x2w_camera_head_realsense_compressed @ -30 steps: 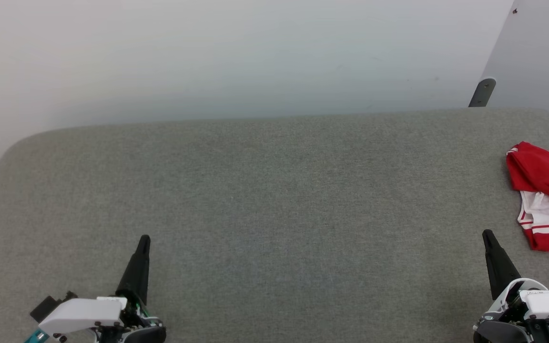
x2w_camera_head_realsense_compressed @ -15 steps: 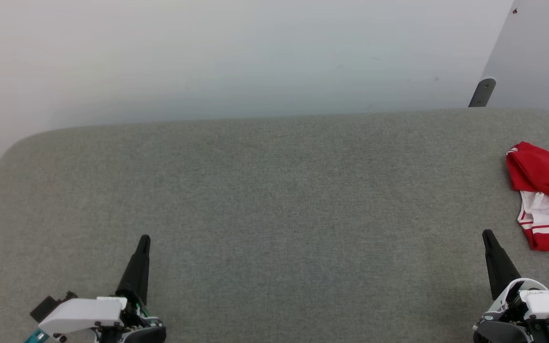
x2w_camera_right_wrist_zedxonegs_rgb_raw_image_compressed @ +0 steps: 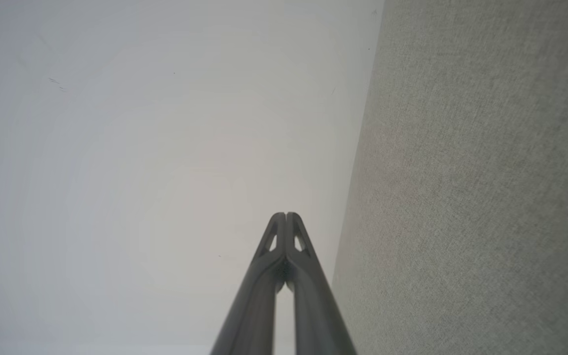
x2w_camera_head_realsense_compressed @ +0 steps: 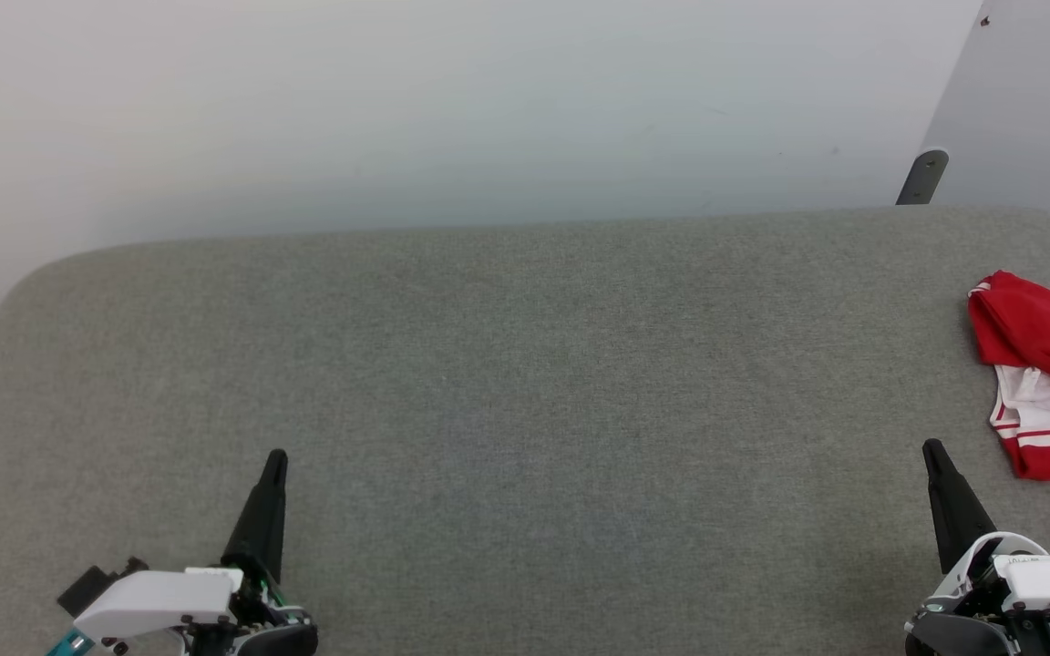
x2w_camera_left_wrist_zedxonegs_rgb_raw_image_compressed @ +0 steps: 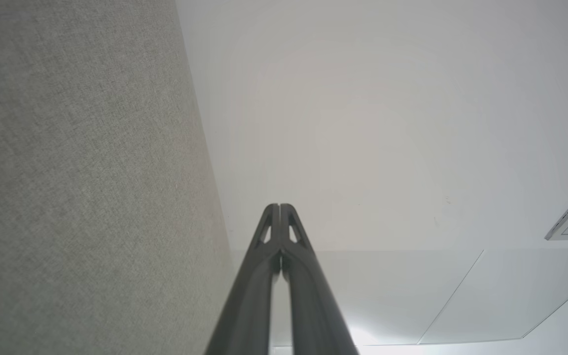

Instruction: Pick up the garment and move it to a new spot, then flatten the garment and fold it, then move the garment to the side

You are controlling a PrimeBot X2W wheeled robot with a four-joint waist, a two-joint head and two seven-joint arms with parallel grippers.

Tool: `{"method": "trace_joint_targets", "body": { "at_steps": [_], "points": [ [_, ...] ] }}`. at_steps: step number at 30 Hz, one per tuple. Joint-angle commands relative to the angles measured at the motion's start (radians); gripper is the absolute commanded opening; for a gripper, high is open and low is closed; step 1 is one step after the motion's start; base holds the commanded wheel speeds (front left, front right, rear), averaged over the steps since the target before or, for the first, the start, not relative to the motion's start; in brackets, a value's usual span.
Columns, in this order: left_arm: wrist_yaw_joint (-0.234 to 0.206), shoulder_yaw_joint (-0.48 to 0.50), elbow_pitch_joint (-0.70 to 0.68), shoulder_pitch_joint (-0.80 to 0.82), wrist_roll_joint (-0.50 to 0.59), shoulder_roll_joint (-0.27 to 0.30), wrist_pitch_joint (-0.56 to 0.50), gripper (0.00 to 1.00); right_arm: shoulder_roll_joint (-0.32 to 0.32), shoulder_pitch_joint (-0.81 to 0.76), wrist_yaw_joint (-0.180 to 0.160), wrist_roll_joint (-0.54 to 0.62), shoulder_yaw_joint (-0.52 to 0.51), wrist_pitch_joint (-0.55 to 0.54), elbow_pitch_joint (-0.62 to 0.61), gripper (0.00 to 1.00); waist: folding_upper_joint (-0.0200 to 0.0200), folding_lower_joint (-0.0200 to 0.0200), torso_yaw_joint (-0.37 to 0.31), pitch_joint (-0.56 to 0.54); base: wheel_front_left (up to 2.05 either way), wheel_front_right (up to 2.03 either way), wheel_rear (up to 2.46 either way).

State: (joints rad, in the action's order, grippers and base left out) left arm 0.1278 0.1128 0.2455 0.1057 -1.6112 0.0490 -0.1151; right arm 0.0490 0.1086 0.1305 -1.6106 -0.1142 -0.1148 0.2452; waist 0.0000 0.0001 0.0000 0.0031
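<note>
The garment [x2w_camera_head_realsense_compressed: 1044,364] lies folded at the far right edge of the grey felt table [x2w_camera_head_realsense_compressed: 525,364] in the head view, bright red with a white striped hem panel; part of it runs out of the picture. My left gripper [x2w_camera_head_realsense_compressed: 275,456] rests shut at the lower left, far from the garment. At the lower right my right gripper [x2w_camera_head_realsense_compressed: 931,446] is shut too, its tip a short way left of and below the garment, not touching it. In the wrist views the left gripper [x2w_camera_left_wrist_zedxonegs_rgb_raw_image_compressed: 280,206] and the right gripper [x2w_camera_right_wrist_zedxonegs_rgb_raw_image_compressed: 285,214] have their tips pressed together, holding nothing.
A pale wall [x2w_camera_head_realsense_compressed: 452,109] rises behind the table's far edge. A dark bracket [x2w_camera_head_realsense_compressed: 922,177] stands at the back right by a wall panel. The table's rounded left corner [x2w_camera_head_realsense_compressed: 24,282] drops off to the floor.
</note>
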Motion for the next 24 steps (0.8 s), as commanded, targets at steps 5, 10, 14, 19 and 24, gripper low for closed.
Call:
{"method": "trace_joint_targets", "body": {
  "at_steps": [5,10,14,19,24],
  "points": [
    [0.006,0.002,0.001,0.009,-0.003,0.000,-0.002,0.00,0.002,0.003,0.000,-0.005,0.000,-0.002,0.000,0.00,0.0000,-0.0001,0.000,0.000,0.00,0.00,0.00],
    [0.006,0.002,0.001,0.009,-0.003,0.000,-0.002,0.00,0.002,0.003,0.000,-0.005,0.000,-0.002,0.000,0.00,0.0000,-0.0001,0.000,0.000,0.00,0.00,0.00],
    [0.005,0.002,0.001,0.009,-0.003,0.000,-0.001,0.00,0.002,0.003,0.000,-0.005,0.000,-0.002,0.000,0.00,0.0000,-0.0001,0.000,0.000,0.00,0.00,0.00],
    [0.006,0.002,0.001,0.009,-0.003,0.000,-0.001,0.00,0.002,0.003,0.000,-0.005,0.000,-0.002,0.000,0.00,0.0000,-0.0001,0.000,0.000,0.00,0.00,0.00],
    [0.006,0.002,0.001,0.009,-0.003,0.000,-0.001,0.00,0.002,0.003,0.000,-0.005,0.000,-0.002,0.000,0.00,0.0000,-0.0001,0.000,0.000,0.00,0.00,0.00]
  ]
}}
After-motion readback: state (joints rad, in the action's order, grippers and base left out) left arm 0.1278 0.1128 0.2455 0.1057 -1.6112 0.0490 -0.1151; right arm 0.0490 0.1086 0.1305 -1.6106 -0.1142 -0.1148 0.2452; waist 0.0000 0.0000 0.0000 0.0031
